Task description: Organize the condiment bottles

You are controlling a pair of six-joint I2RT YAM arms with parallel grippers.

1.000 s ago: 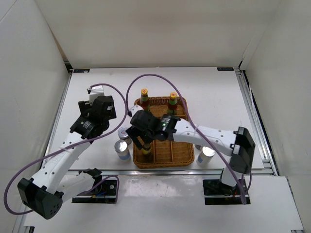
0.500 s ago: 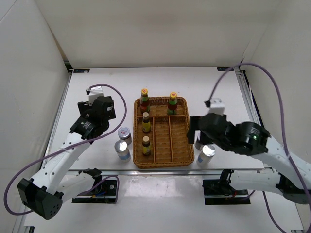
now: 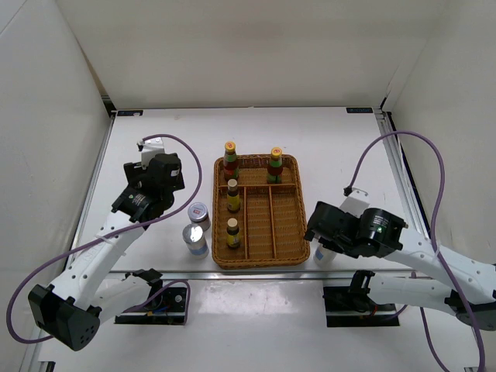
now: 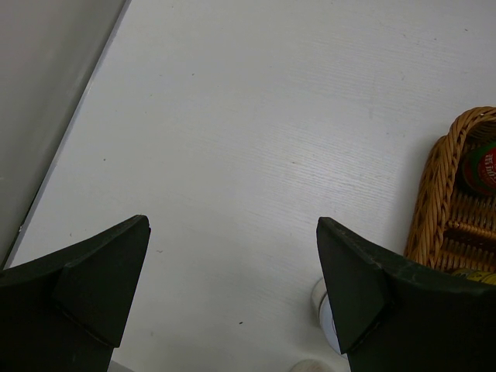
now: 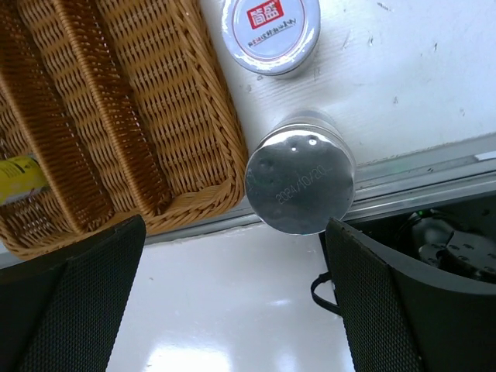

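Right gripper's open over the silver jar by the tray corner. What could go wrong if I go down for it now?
1. The silver-lidded squat jar sits nearer one finger of the right gripper than the other, so closing may shove or tip it.
2. It stands beside the metal rail at the table's near edge, so a nudge could send it off.
3. The other finger may snag the rim of the brown wicker tray.

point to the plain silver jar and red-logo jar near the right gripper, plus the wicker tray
plain silver jar (image 5: 300, 186), right wrist view, lid centre
red-logo jar (image 5: 271, 29), right wrist view, lid centre
wicker tray (image 5: 221, 116), right wrist view, side rim
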